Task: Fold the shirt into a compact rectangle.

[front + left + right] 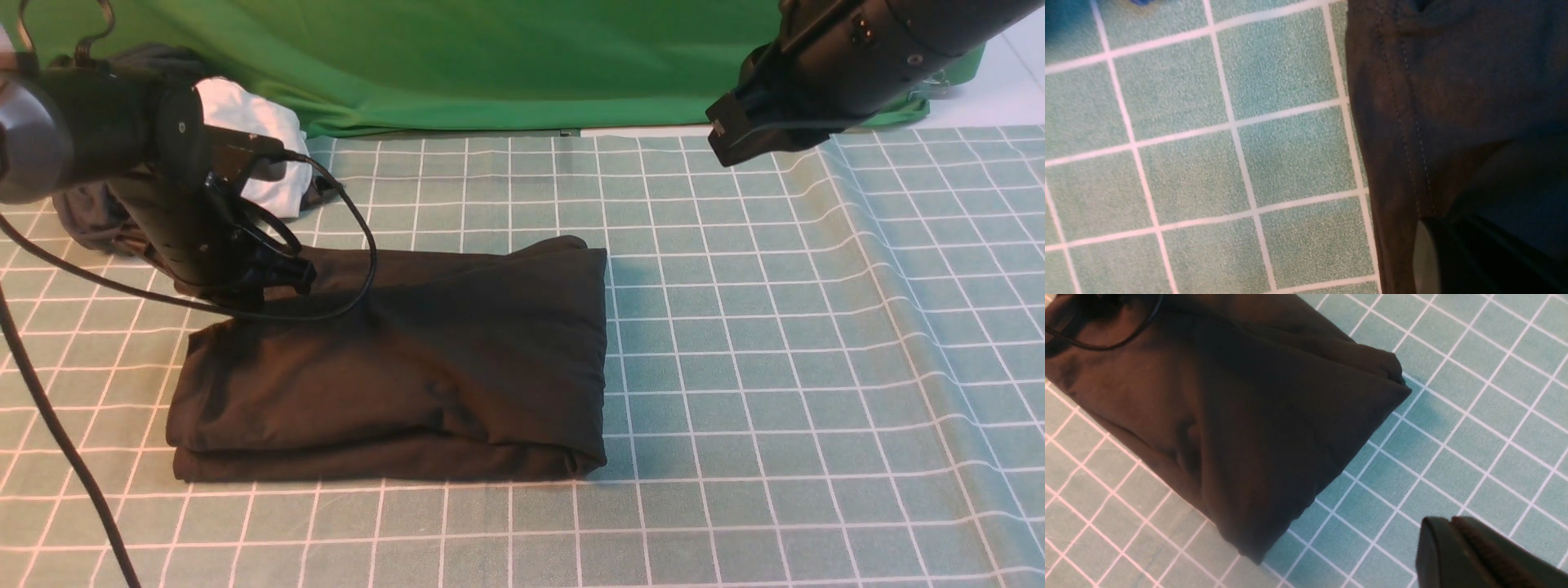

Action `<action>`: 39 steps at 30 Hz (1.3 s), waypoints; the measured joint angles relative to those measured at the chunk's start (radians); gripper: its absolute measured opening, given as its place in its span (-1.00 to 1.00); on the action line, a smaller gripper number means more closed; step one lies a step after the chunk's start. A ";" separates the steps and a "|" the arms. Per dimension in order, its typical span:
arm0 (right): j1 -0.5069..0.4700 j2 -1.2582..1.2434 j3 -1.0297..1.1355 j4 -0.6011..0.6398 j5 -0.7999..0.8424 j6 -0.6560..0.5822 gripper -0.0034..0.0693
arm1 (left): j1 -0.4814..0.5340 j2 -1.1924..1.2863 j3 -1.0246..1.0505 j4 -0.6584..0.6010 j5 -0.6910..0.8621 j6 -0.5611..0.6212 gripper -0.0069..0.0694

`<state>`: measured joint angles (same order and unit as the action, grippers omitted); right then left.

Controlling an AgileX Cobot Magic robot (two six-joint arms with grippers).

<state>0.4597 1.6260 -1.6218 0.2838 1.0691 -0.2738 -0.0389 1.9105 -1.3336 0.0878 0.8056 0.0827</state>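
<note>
The left gripper (295, 273) pinches the shirt (424, 359) at its ten-o'clock corner; the shirt's long axis runs nine-to-three; the right gripper (1457, 535), closed and empty, hangs at one o'clock.

Robot lab setup: green backdrop (490, 65), gridded tablecloth (816, 327).

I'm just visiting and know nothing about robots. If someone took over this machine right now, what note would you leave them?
Left gripper: shut, apparently pinching the far left edge of the shirt, which tents up towards it.
Right gripper: shut, empty, raised off to the right of the shirt.
Shirt: on the checked cloth, already folded into a thick, rough rectangle.
To do: probably one more fold or some tidying, then let go.
</note>
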 joint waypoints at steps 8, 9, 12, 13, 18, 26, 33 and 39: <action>-0.001 0.000 0.000 0.001 0.022 -0.001 -0.84 | 0.020 0.000 0.000 0.025 -0.005 -0.057 -0.79; -0.001 0.000 0.000 0.002 0.023 -0.001 -0.84 | 0.020 0.000 0.000 0.032 -0.006 -0.063 -0.79; -0.001 0.000 0.000 0.002 0.025 -0.001 -0.84 | 0.020 0.000 0.000 0.035 -0.012 -0.077 -0.79; -0.001 0.000 0.000 0.002 0.025 -0.001 -0.84 | 0.020 0.000 0.000 0.035 -0.012 -0.083 -0.79; -0.001 0.000 0.000 0.003 0.031 -0.001 -0.83 | 0.020 -0.001 -0.008 0.010 0.001 -0.069 -0.79; -0.001 0.000 0.000 0.011 0.031 -0.001 -0.83 | 0.020 -0.035 -0.078 -0.174 0.073 0.083 -0.78; -0.001 0.000 0.000 0.030 0.028 -0.001 -0.82 | 0.019 0.006 -0.079 -0.216 0.133 0.229 -0.44; -0.001 0.000 0.000 0.033 0.028 -0.016 -0.82 | 0.019 0.062 -0.079 -0.163 0.128 0.214 0.30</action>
<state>0.4588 1.6260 -1.6218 0.3170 1.0972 -0.2902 -0.0204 1.9729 -1.4130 -0.0748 0.9334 0.2967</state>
